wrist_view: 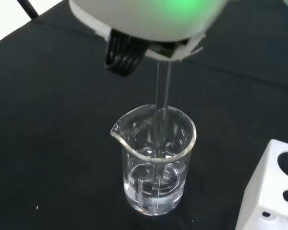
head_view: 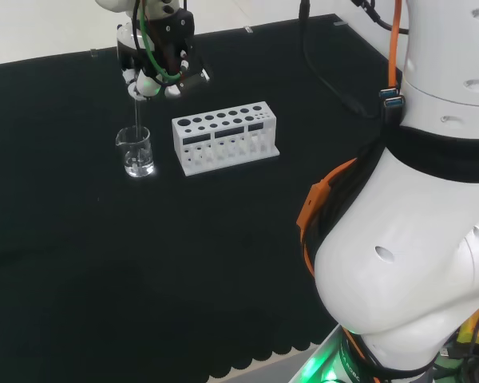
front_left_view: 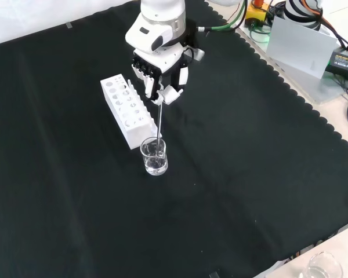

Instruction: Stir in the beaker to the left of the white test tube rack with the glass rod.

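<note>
Glass rod (front_left_view: 160, 121): thin, brittle, slick; we judged the top end best, where the hand (front_left_view: 162, 72) pinched it over the beaker (front_left_view: 154, 156).

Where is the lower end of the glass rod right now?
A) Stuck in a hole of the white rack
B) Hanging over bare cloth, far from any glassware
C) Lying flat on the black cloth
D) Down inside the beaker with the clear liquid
D: the hand holds the glass rod upright, and its lower end dips into the clear liquid in the beaker beside the white test tube rack.
</note>
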`<control>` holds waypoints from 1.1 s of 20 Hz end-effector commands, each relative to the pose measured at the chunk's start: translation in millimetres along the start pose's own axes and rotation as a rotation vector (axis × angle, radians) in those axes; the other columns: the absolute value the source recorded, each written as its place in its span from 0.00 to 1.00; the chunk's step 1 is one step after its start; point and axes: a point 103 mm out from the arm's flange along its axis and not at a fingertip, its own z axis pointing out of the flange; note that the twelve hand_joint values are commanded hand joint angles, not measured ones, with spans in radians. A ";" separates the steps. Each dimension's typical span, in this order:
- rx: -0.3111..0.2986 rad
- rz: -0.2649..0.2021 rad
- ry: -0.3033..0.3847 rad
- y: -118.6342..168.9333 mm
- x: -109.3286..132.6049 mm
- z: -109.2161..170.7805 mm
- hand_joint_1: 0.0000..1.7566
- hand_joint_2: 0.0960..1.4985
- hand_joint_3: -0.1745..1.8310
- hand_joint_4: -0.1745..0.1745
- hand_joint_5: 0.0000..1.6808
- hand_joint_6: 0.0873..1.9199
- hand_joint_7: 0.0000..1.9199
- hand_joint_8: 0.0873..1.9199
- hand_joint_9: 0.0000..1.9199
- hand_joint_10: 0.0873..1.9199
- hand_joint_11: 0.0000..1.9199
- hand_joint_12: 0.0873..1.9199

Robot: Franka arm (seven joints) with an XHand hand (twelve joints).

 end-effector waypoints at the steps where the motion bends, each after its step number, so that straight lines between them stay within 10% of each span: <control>1: -0.006 -0.012 0.001 9.5 -3.1 -3.0 0.69 0.36 0.51 0.00 0.72 0.43 0.84 0.29 0.96 0.22 0.92 0.27; 12: -0.015 0.004 -0.011 11.6 -27.0 -12.2 0.69 0.36 0.50 0.00 0.72 0.43 0.84 0.28 0.96 0.22 0.92 0.27; 22: -0.005 -0.034 -0.023 -6.5 2.3 -8.3 0.69 0.36 0.50 0.00 0.72 0.43 0.85 0.28 0.96 0.22 0.92 0.27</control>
